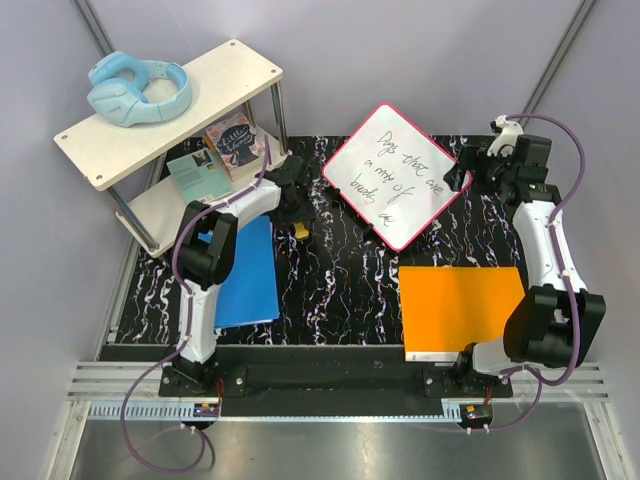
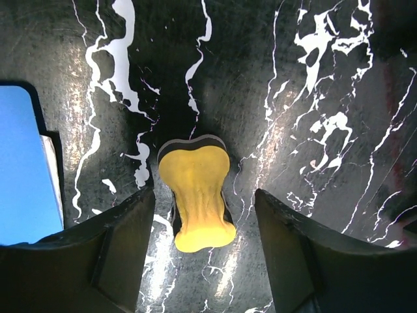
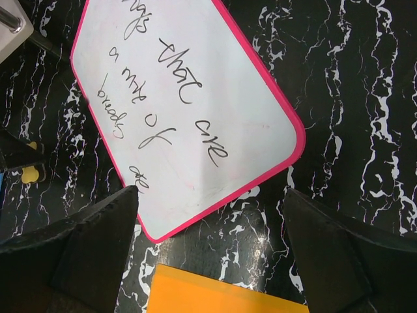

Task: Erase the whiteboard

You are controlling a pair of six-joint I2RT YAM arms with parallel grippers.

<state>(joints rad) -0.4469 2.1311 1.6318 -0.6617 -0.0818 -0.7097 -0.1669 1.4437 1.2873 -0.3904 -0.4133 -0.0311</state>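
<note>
The whiteboard (image 1: 393, 175) lies turned like a diamond at the table's far middle, pink-framed, with black handwriting; it also shows in the right wrist view (image 3: 186, 107). A yellow eraser (image 2: 195, 192) with a dark base lies on the black marble table, also visible from above (image 1: 300, 231). My left gripper (image 2: 205, 238) is open just above the eraser, one finger on each side, not touching it. My right gripper (image 3: 208, 251) is open and empty, held above the whiteboard's right corner; in the top view it (image 1: 462, 178) is at that corner.
An orange board (image 1: 460, 305) lies at the near right. A blue folder (image 1: 246, 272) lies at the left beside my left arm. A two-tier shelf (image 1: 170, 110) at the far left holds blue headphones (image 1: 138, 89) and books (image 1: 236, 145).
</note>
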